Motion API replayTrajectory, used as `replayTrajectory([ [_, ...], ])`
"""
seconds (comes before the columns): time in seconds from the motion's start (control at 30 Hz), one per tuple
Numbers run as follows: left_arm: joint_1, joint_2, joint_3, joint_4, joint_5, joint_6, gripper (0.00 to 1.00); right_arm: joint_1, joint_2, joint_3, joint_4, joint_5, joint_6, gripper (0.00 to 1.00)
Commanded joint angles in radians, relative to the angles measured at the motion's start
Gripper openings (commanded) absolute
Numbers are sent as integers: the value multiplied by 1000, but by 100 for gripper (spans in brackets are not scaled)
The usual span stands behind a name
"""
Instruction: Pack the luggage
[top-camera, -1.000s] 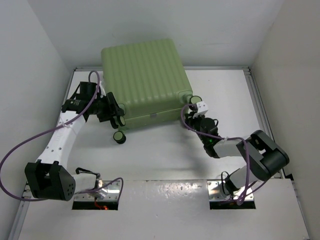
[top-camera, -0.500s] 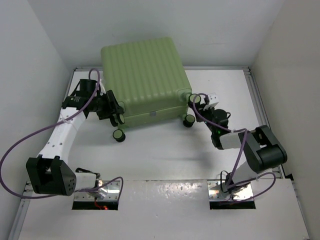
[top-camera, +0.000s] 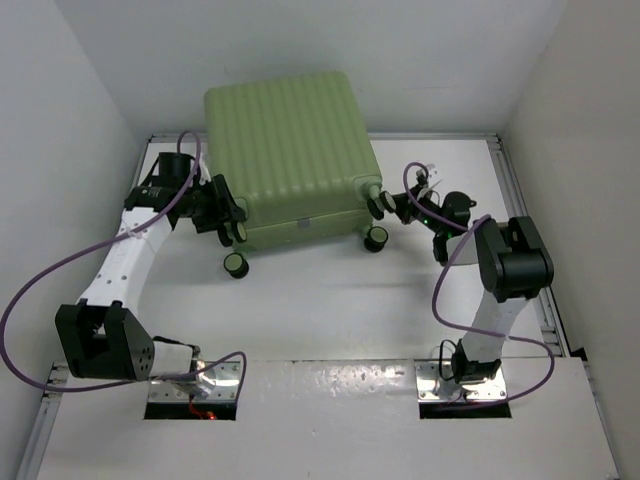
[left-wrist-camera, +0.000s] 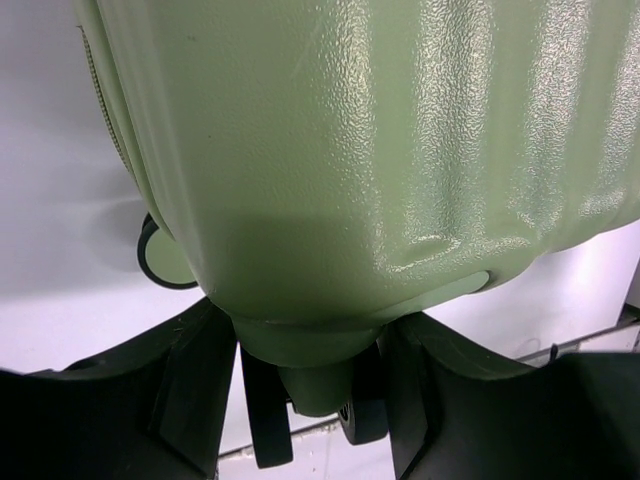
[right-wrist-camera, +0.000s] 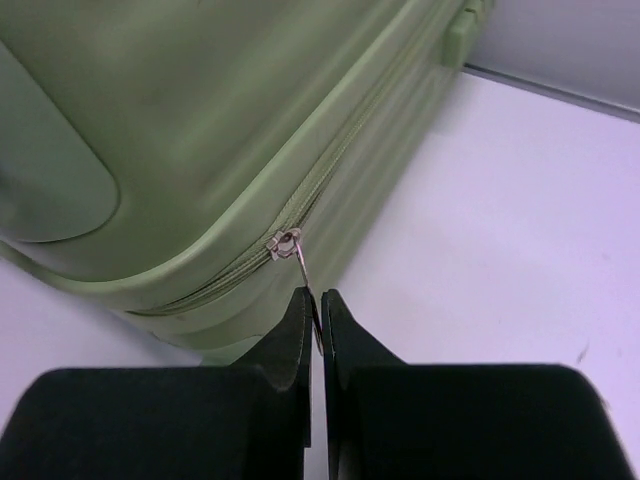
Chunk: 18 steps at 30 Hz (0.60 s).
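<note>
The luggage (top-camera: 290, 140) is a light-green ribbed suitcase lying flat at the back of the table, its halves together. Its black-and-cream wheels (top-camera: 235, 264) point toward me. My left gripper (top-camera: 228, 215) sits at the front left corner. In the left wrist view its jaws (left-wrist-camera: 310, 335) straddle the green wheel mount (left-wrist-camera: 318, 385), pressing on both sides. My right gripper (top-camera: 400, 208) is at the front right corner. In the right wrist view it (right-wrist-camera: 318, 296) is shut on the thin metal zipper pull (right-wrist-camera: 300, 262), which hangs from the zipper seam (right-wrist-camera: 330, 165).
White walls close in on the left, back and right. A metal rail (top-camera: 520, 210) runs along the table's right edge. Purple cables (top-camera: 40, 290) loop off both arms. Bare white tabletop (top-camera: 330, 310) lies between the suitcase and the arm bases.
My right gripper has moved slightly back at the suitcase's right front corner, still pinching the zipper pull. The suitcase shifted slightly. The left gripper has kept its hold.
</note>
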Motion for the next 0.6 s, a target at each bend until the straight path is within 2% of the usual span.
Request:
replayTrajectory([
  [0.0, 76, 131, -87, -37, -390, 150, 0, -96, 77, 145, 86, 56, -75, 0],
  [0.07, 76, 131, -87, -28, -399, 159, 0, -103, 140, 189, 90, 30, -76, 0],
  [0.27, 66, 169, -68, -8, -430, 168, 0, -105, 327, 454, 87, 42, -58, 0],
  [0.57, 57, 224, -48, 12, -430, 168, 0, -70, 561, 816, 7, 199, -18, 0],
])
